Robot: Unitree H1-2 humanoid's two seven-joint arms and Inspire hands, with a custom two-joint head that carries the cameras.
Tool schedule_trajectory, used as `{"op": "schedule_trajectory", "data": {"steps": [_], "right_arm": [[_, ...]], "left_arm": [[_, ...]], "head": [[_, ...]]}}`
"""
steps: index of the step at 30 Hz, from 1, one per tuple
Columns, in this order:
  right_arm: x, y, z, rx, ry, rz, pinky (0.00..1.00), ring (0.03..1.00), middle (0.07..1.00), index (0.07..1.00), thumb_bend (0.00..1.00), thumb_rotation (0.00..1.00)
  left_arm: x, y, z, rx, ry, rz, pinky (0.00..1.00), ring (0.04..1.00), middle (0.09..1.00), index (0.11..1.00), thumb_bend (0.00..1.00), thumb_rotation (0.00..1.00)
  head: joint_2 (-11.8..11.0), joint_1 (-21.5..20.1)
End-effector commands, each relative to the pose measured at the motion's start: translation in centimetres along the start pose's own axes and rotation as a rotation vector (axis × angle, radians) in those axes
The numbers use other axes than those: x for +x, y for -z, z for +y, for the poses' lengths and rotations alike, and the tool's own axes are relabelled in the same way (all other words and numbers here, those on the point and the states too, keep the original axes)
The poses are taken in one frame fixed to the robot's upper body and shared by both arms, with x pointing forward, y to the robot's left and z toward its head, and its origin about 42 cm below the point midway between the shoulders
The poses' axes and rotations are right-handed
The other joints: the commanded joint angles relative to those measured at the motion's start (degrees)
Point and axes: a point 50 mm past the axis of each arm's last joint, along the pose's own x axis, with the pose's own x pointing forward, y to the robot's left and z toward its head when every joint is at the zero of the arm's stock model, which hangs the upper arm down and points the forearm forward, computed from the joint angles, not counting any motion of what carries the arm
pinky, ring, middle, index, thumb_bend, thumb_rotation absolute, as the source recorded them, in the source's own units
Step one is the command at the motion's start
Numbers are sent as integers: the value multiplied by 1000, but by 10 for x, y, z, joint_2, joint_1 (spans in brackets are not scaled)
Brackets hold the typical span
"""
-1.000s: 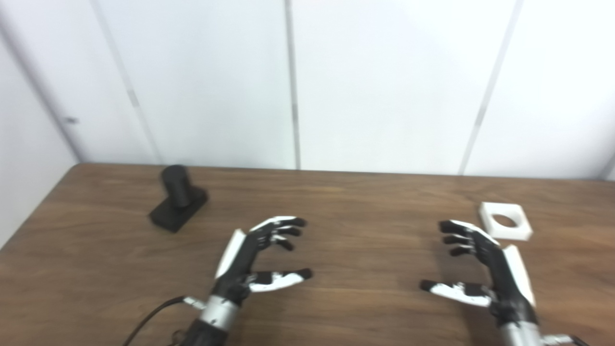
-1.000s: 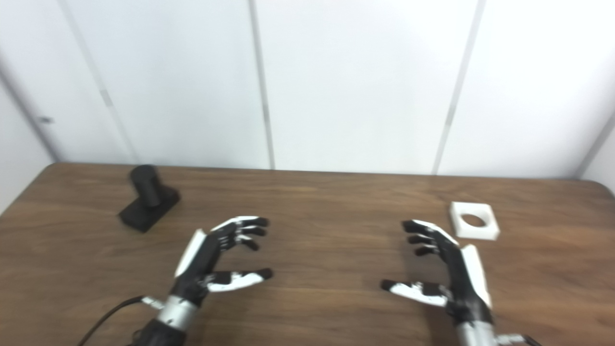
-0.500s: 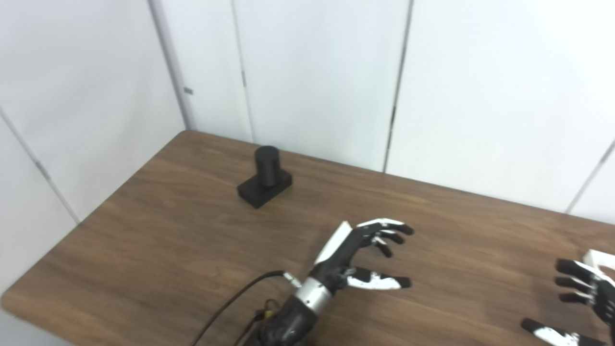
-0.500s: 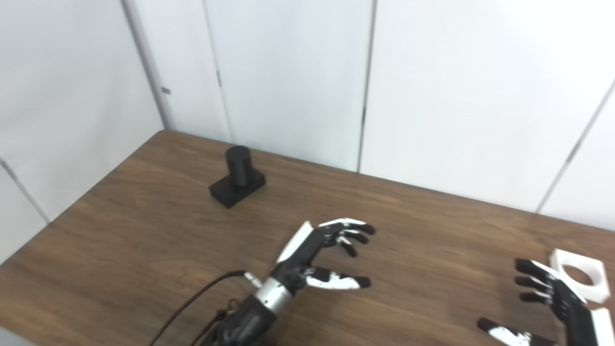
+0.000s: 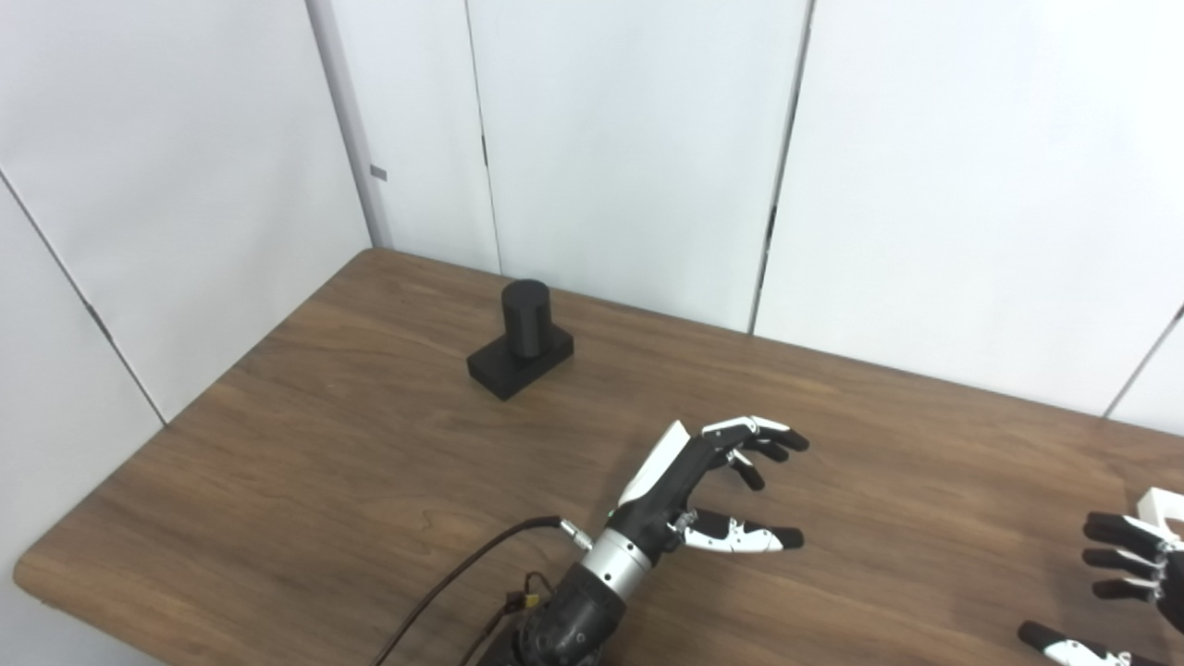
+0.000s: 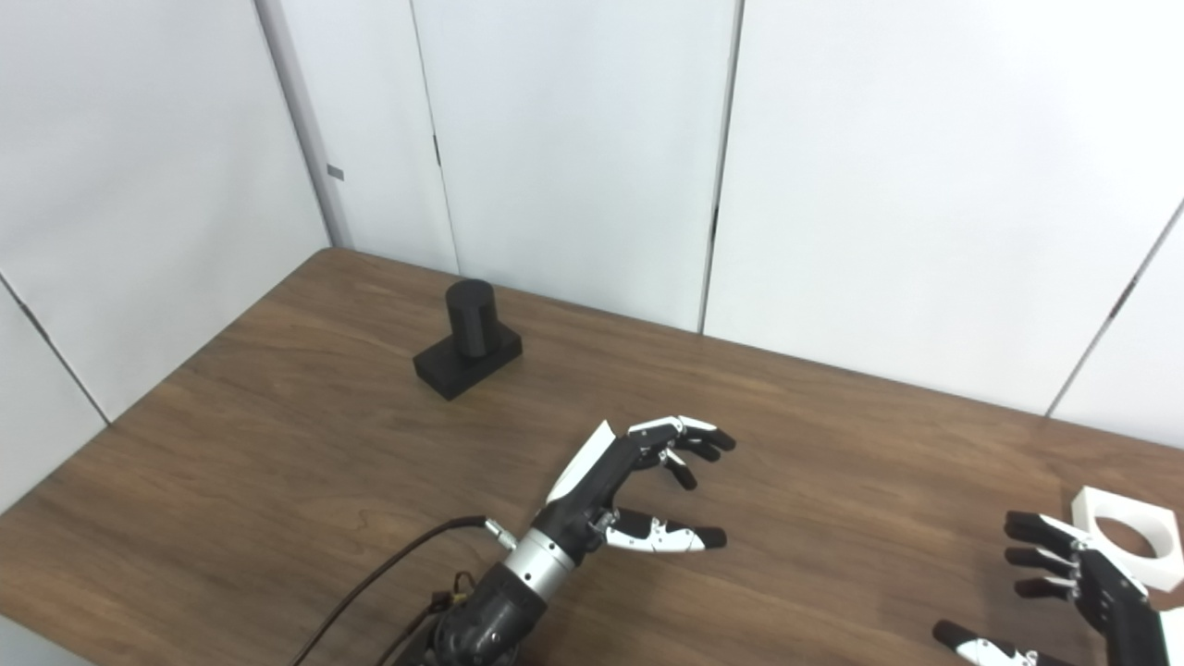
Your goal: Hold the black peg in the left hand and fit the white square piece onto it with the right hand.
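Note:
The black peg (image 5: 525, 319), a short cylinder upright on a black rectangular base, stands at the table's far left. My left hand (image 5: 708, 486) hovers open over the table's middle, well to the right of and nearer than the peg, holding nothing. The white square piece (image 6: 1130, 539) with a round hole lies flat at the right edge. My right hand (image 6: 1082, 592) is open just in front of and left of it, fingers apart, partly cut off by the picture's edge.
A wooden table (image 5: 305, 444) runs to white wall panels at the back and left. A dark cable (image 5: 444, 592) trails from my left wrist toward the table's near edge.
The camera has swung left, so the whole picture shifted right. My left hand's fingers are as open as before. Peg and white piece have not moved on the table.

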Motion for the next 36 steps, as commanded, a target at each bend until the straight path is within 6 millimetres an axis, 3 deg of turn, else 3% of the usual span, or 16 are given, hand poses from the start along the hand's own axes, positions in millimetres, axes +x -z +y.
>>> {"op": "schedule_trajectory", "data": {"steps": [1, 10, 15, 20, 27, 29, 36], "right_arm": [[10, -15, -8, 3, 23, -81, 515, 643, 705, 693, 611, 0], [9, -14, -13, -2, 25, -89, 522, 654, 702, 685, 613, 0], [9, -11, -14, -7, 20, -89, 510, 648, 703, 689, 609, 0], [9, -8, -15, -3, 22, -86, 508, 646, 701, 687, 610, 0], [10, -6, -17, -7, 24, -91, 500, 649, 705, 685, 612, 0], [10, -5, -18, -4, 25, -92, 488, 634, 699, 682, 613, 0], [10, -5, -19, -2, 36, -95, 492, 635, 693, 675, 628, 0]], "left_arm": [[11, -17, 10, -18, -17, -59, 542, 676, 741, 694, 713, 1], [20, -32, 52, 93, 36, -44, 522, 640, 715, 688, 746, 112], [27, -44, 85, 196, 24, -37, 514, 644, 707, 680, 758, 122], [30, -52, 108, 268, -56, -38, 515, 712, 774, 663, 781, 87], [31, -63, 139, 348, -175, -15, 567, 745, 779, 699, 768, 88], [31, -64, 144, 377, -209, -4, 604, 766, 783, 689, 795, 132], [33, -66, 163, 444, -311, 30, 748, 830, 815, 709, 768, 137]], "head": [[1, 0], [0, 7], [0, 12], [0, 15], [-3, 15], [-3, 15], [-3, 17]]}}
